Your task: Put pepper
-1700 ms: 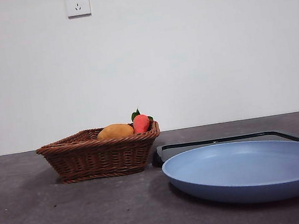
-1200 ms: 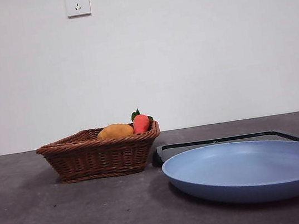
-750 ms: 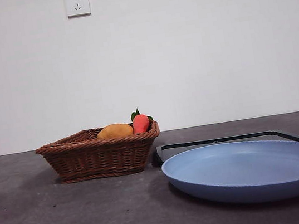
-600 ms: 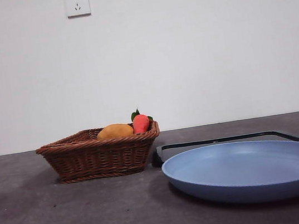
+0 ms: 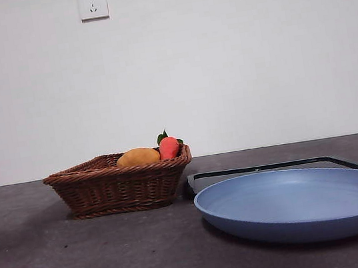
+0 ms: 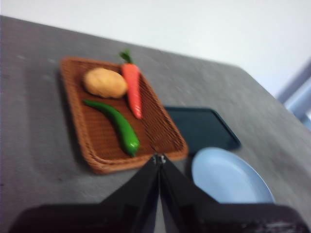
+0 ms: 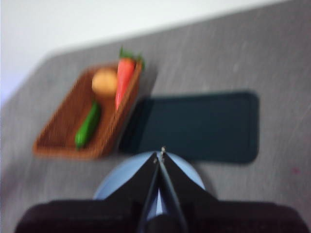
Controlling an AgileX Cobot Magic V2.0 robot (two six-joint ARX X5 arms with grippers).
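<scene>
Left wrist cam: we see the shiny long green pepper [image 6: 116, 124] lying in the brown woven basket [image 6: 103, 156] w/ both grippers, left [image 6: 158, 159] & right [image 7: 160, 153], clenched, grasping nothing.

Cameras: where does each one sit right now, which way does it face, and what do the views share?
Front view: low, at table height, looking level across at the basket and blue plate; no arm shows.
Left wrist view: high on the left arm, looking down on the basket holding the pepper; the left pincer shows, jaws shut.
Right wrist view: high on the right arm, looking down over the plate and dark tray; the right pincer shows, jaws shut.
Shared: basket, plate and tray appear in all three; the pepper only in the wrist views.
</scene>
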